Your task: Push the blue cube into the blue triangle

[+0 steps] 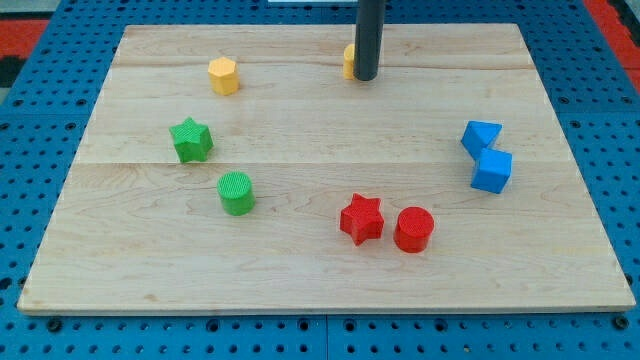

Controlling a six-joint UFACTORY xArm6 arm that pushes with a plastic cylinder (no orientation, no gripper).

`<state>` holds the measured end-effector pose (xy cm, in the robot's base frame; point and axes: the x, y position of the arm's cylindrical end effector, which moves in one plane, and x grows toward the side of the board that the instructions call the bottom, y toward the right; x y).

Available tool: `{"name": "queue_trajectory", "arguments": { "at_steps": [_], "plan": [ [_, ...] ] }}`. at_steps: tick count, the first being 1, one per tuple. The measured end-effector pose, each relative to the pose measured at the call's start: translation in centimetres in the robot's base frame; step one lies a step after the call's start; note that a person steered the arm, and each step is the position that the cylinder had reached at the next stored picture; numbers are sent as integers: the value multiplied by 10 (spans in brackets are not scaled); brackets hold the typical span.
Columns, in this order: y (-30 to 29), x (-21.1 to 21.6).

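Observation:
The blue cube (491, 170) sits at the view's right side of the wooden board. The blue triangle (481, 135) lies just above it and a little to the left, and the two touch. My tip (366, 77) is near the view's top centre, far to the upper left of both blue blocks. It stands right against a yellow block (349, 61) that the rod mostly hides.
A yellow hexagon (223, 76) sits at the top left. A green star (191, 140) and a green cylinder (237, 193) are on the left. A red star (361, 219) and a red cylinder (413, 229) are at the bottom centre. The board's edge (320, 308) borders blue pegboard.

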<state>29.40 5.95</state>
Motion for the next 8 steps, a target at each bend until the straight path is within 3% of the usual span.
{"name": "queue_trajectory", "arguments": {
  "at_steps": [1, 2, 4, 6, 8],
  "plan": [
    [62, 37],
    [37, 63],
    [38, 184],
    [83, 220],
    [129, 207]
  ]
}}
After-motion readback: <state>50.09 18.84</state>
